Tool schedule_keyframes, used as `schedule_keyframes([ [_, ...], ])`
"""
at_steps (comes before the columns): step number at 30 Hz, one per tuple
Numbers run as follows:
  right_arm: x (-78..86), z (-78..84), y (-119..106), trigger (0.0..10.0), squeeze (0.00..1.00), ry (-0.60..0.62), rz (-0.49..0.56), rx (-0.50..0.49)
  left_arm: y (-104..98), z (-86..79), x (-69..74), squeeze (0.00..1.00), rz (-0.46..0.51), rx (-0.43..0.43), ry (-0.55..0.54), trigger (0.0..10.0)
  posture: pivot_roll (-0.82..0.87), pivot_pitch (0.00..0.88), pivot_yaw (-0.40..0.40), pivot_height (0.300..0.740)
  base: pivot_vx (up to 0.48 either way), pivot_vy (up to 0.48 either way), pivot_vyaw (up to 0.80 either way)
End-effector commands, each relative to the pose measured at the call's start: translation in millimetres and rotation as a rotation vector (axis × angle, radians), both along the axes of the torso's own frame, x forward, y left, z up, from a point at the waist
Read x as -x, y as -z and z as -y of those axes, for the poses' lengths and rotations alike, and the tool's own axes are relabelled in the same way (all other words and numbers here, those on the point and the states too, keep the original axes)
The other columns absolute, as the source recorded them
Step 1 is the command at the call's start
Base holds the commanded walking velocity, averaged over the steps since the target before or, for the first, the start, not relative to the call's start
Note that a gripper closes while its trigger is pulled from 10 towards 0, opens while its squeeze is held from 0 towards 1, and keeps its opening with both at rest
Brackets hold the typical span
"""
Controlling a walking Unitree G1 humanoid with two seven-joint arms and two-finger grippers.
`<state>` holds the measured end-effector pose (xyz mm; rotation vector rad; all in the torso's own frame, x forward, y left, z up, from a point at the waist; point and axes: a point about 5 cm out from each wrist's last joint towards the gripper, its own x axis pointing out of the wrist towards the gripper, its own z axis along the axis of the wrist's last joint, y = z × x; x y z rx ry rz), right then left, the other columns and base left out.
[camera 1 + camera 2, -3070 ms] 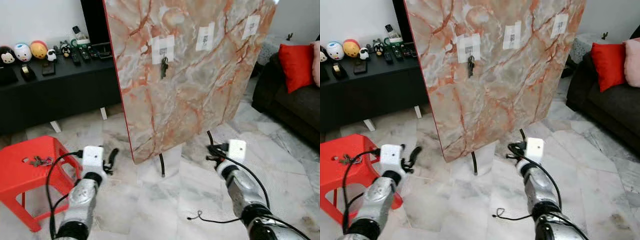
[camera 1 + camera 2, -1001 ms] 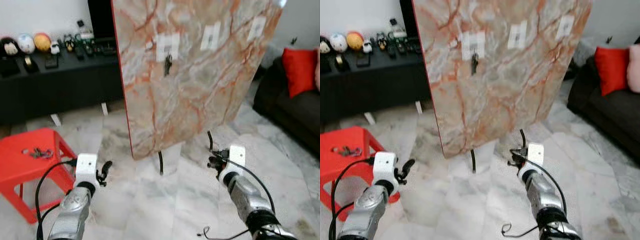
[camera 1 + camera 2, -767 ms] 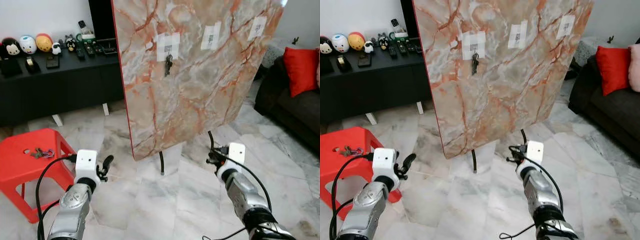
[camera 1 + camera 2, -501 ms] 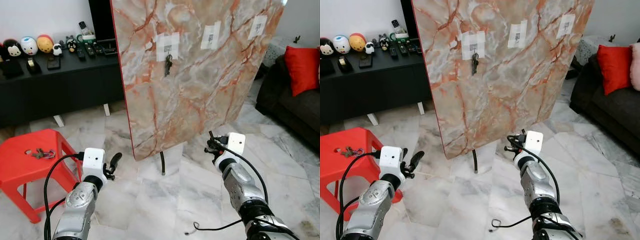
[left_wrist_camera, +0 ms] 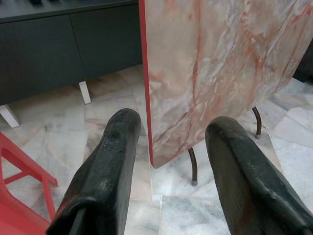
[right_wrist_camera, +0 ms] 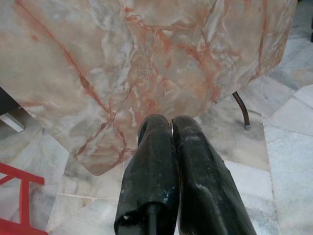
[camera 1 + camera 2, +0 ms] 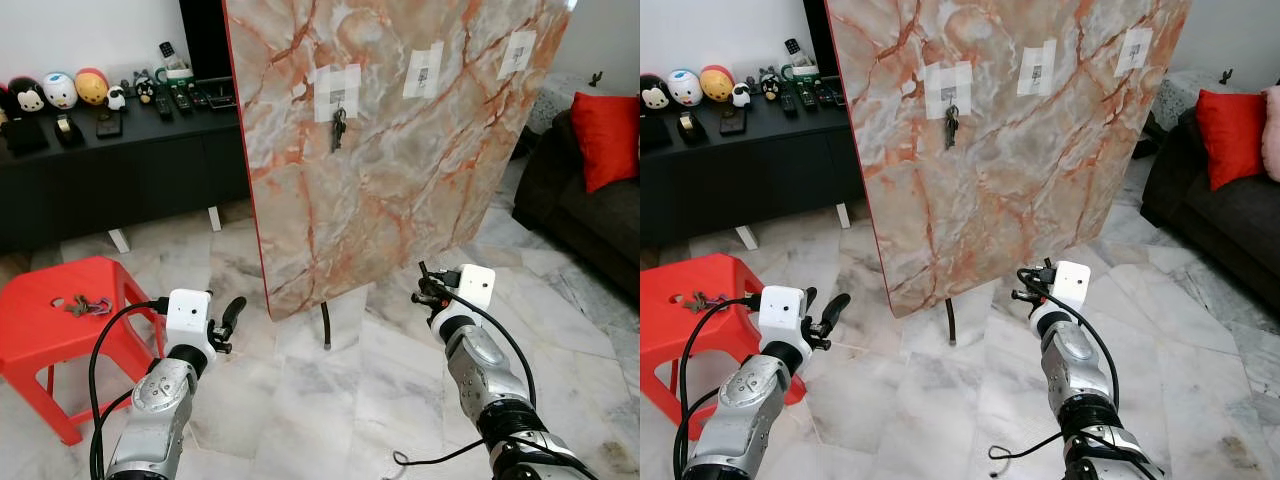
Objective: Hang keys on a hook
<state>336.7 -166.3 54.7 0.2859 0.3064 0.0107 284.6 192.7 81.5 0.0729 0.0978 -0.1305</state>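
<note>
I see a pale tile floor [image 7: 300, 420], with a tall orange-veined board [image 7: 400, 150] standing on thin legs at centre. A black cabinet [image 7: 120, 170] with small figures sits at upper left, a dark sofa [image 7: 585, 210] with a red cushion [image 7: 607, 135] at right edge. One bunch of keys [image 7: 339, 128] hangs on a hook [image 7: 338, 100] in the upper left of the board, long axis straight down. A second bunch, the loose keys [image 7: 80, 305], lies flat on the red stool [image 7: 50, 330] at lower left. My left gripper [image 7: 228, 320] is raised low beside the stool, fingers spread apart, nothing between them. My right gripper [image 7: 428, 290] is held forward at lower right near the board's foot, fingers pressed together, holding nothing.
</note>
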Motion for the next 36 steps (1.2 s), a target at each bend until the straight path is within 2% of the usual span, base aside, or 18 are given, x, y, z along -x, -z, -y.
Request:
schedule_keyframes([
  [1,-3.4,-0.5,-4.5,10.0,0.0,0.012,0.014,-0.009,-2.0,5.4,0.3,0.0,0.003,0.013,0.024,10.0,0.01,0.0,-0.064,0.74,-0.292,0.0,0.0],
  [14,-3.2,-8.5,-3.7,10.0,0.0,-0.011,0.015,0.006,-4.5,7.8,0.2,0.0,0.009,0.018,0.043,10.0,0.02,0.0,-0.062,0.74,-0.167,0.0,0.0],
  [36,-6.4,-8.0,-8.8,10.0,0.0,-0.005,0.032,0.028,-5.9,10.8,1.1,0.0,0.012,0.026,0.062,10.0,0.02,0.0,-0.065,0.74,-0.261,0.0,0.0],
])
